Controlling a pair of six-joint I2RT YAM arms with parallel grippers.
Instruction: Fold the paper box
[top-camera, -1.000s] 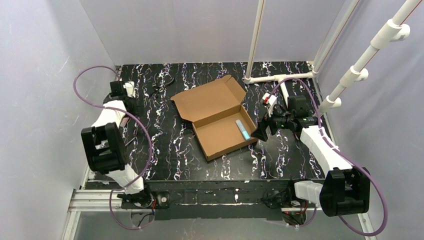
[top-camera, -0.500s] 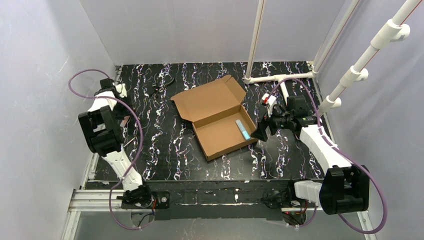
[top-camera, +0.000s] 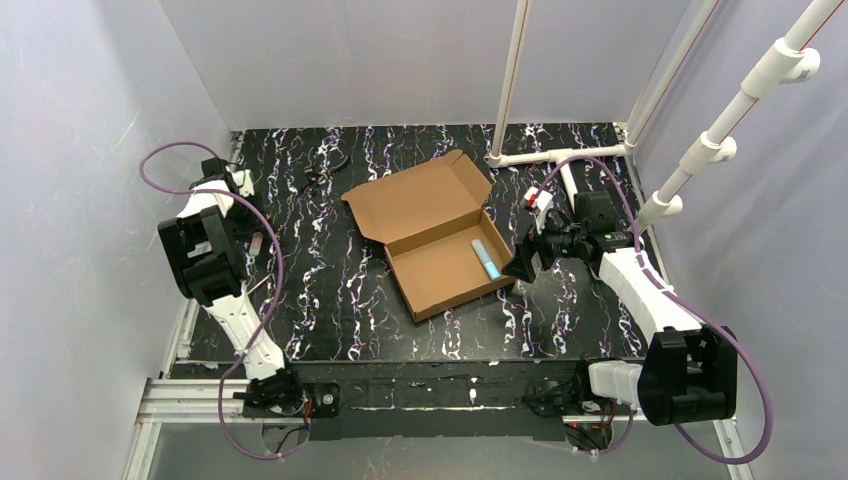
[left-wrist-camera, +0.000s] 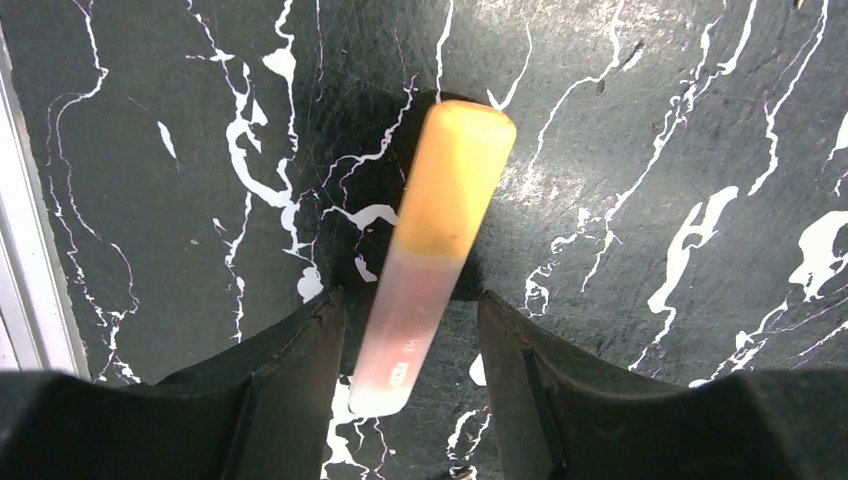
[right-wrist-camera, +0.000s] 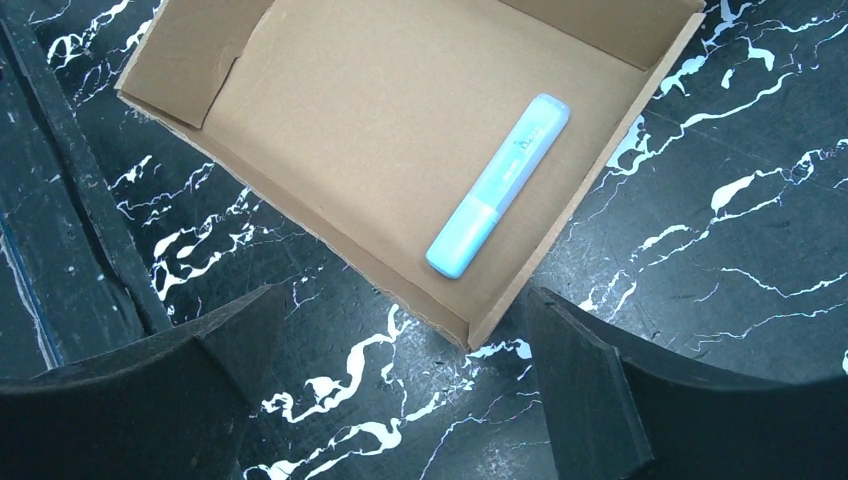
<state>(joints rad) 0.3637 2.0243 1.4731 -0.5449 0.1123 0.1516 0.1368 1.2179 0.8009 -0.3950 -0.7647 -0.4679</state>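
Note:
The paper box lies at mid-table as an open brown tray with its lid flat behind it. A light blue highlighter lies inside. My right gripper is open and empty just right of the box's near right corner. In the right wrist view the box and blue highlighter lie ahead of that gripper. My left gripper is at the far left, away from the box. It is open, its fingers either side of an orange-capped pink highlighter lying on the table, with gaps on both sides.
A white pipe frame stands at the back right, close behind my right arm. A small dark object lies at the back left. Grey walls close in the black marbled table on three sides. A metal rail runs along its left edge.
My left arm has leaned forward and swung its gripper forward and down over the pink highlighter. The right arm and the box have hardly moved.

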